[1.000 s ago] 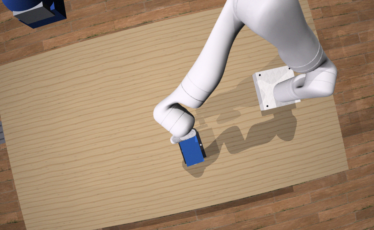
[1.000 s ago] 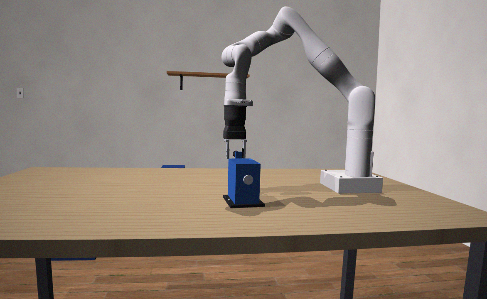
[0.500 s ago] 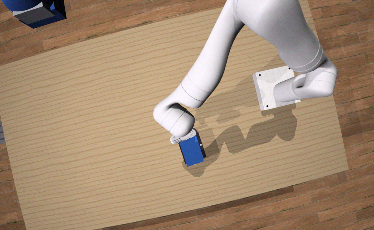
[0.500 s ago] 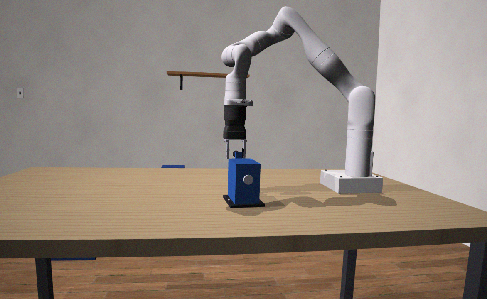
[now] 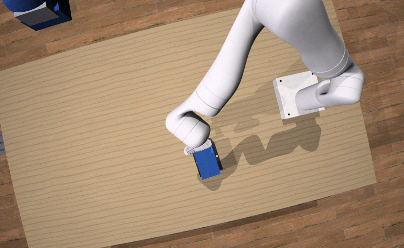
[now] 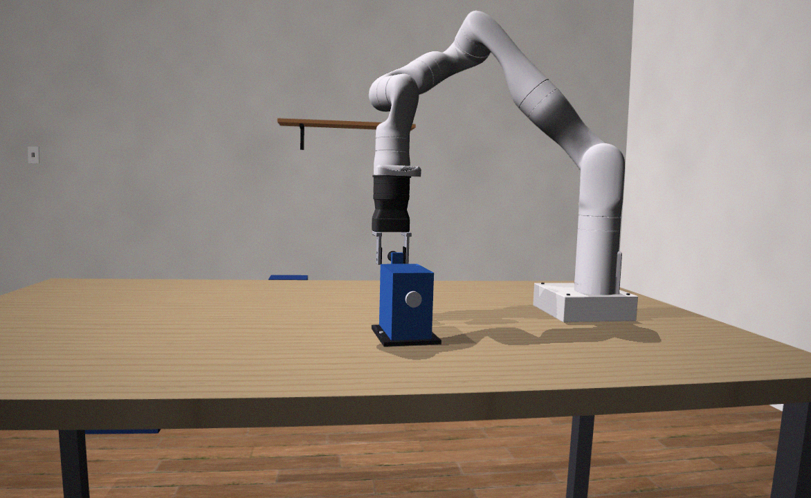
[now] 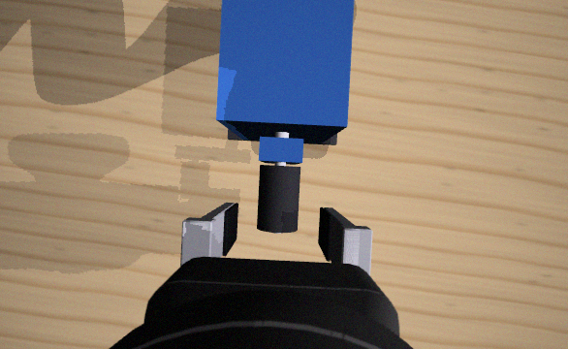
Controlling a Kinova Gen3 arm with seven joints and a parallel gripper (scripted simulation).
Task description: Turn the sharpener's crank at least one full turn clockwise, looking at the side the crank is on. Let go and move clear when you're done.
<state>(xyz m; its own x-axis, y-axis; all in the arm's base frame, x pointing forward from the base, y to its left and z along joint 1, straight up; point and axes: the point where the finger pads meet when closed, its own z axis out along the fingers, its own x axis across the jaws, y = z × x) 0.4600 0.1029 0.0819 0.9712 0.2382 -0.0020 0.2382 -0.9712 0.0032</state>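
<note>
The sharpener (image 6: pixel 405 302) is a blue box on a black base near the middle of the table; it also shows from above in the top view (image 5: pixel 208 162) and in the wrist view (image 7: pixel 285 65). Its crank, a blue arm (image 7: pixel 280 149) with a black cylindrical handle (image 7: pixel 277 198), sticks out of the side facing away from the exterior camera. My gripper (image 7: pixel 278 223) (image 6: pixel 391 249) hangs straight down over the crank side. It is open, with a finger on each side of the handle's end and a gap to it on both sides. My arm hides the crank in the top view.
The robot's white base block (image 6: pixel 584 301) stands on the table at the right, near the wall. A wooden shelf (image 6: pixel 328 124) hangs on the back wall. A blue and grey object (image 5: pixel 38 12) stands on the floor beyond the table's far left corner.
</note>
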